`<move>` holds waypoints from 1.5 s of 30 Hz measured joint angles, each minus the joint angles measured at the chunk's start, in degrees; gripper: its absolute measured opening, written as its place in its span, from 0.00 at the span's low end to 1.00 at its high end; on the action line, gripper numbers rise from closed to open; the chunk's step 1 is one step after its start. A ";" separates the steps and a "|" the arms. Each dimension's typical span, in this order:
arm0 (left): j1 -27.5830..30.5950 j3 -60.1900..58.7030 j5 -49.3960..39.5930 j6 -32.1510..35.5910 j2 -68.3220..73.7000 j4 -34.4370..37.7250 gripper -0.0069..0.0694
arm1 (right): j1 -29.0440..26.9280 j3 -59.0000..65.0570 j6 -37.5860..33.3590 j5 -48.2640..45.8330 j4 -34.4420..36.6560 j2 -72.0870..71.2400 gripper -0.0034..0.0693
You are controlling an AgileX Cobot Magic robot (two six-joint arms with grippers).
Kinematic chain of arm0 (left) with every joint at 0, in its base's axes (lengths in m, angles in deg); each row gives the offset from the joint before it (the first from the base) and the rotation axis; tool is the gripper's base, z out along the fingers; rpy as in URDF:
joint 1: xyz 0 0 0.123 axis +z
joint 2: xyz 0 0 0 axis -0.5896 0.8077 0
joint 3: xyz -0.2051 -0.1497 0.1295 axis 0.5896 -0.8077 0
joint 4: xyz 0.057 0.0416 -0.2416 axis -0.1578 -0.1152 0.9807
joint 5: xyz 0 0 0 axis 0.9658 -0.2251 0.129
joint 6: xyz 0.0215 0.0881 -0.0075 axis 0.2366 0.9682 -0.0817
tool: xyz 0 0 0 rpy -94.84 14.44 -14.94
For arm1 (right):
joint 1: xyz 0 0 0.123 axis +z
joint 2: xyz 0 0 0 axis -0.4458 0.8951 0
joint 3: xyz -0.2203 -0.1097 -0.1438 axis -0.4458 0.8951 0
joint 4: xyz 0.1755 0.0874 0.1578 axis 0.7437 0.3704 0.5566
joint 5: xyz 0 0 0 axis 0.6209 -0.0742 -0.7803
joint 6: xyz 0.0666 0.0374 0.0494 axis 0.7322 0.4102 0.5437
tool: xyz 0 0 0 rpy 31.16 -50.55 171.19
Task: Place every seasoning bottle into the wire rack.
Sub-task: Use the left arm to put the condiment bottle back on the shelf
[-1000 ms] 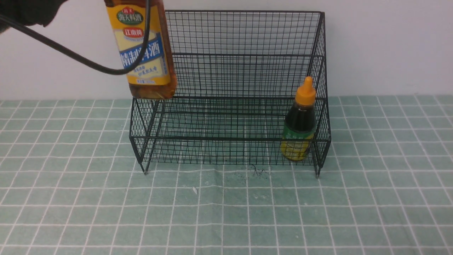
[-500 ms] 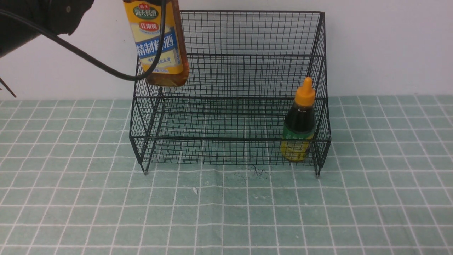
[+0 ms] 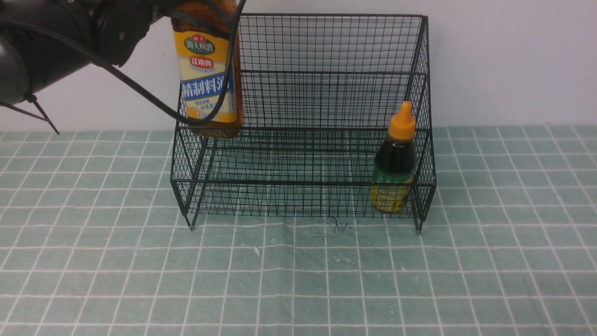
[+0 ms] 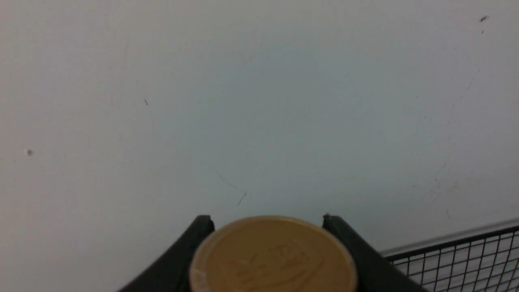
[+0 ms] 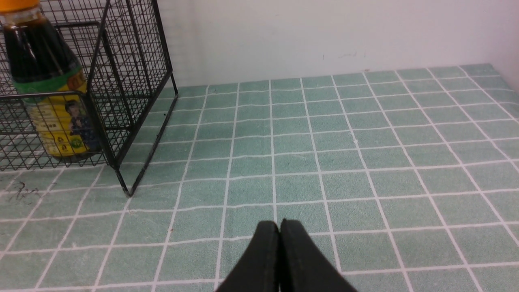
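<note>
Front view, from the lower edge upward: a green cloth [image 3: 298, 280] with a white grid is spread over the table. A small dark smudge [image 3: 338, 226] is seen on it just before the wire rack [image 3: 303, 184], which is set on short legs at the middle of the frame. The small dark bottle [image 3: 394, 163] with the orange nozzle cap is stood upright on the lower tier, at the right end, close against the side mesh. At the upper left of the frame the tall clear bottle [image 3: 208, 79] of amber liquid is held upright over the rack's left end by the left arm [image 3: 46, 42]. Its base is level with the front rail of the upper tier, and whether it touches the tier cannot be told. A black cable [image 3: 140, 95] is draped across its label. In the left wrist view the gold cap [image 4: 273, 255] is seen between the two black fingers of the left gripper [image 4: 266, 223], which are closed on the bottle, with the white wall [image 4: 259, 101] behind. In the right wrist view the right gripper [image 5: 279, 227] is seen above the cloth, well apart from the rack, its jaws pressed together with nothing between them
</note>
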 joint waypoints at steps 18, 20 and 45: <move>-2.94 0.00 -18.35 -1.10 0.44 0.25 0.48 | 0.00 0.00 0.00 0.00 0.00 0.00 0.03; -3.07 0.00 -20.30 -1.10 0.44 0.31 0.48 | 0.00 0.00 0.00 0.00 0.00 0.00 0.03; -3.24 1.30 -28.63 -0.90 -6.31 -3.56 0.65 | 0.00 0.00 -0.01 0.00 0.00 0.00 0.03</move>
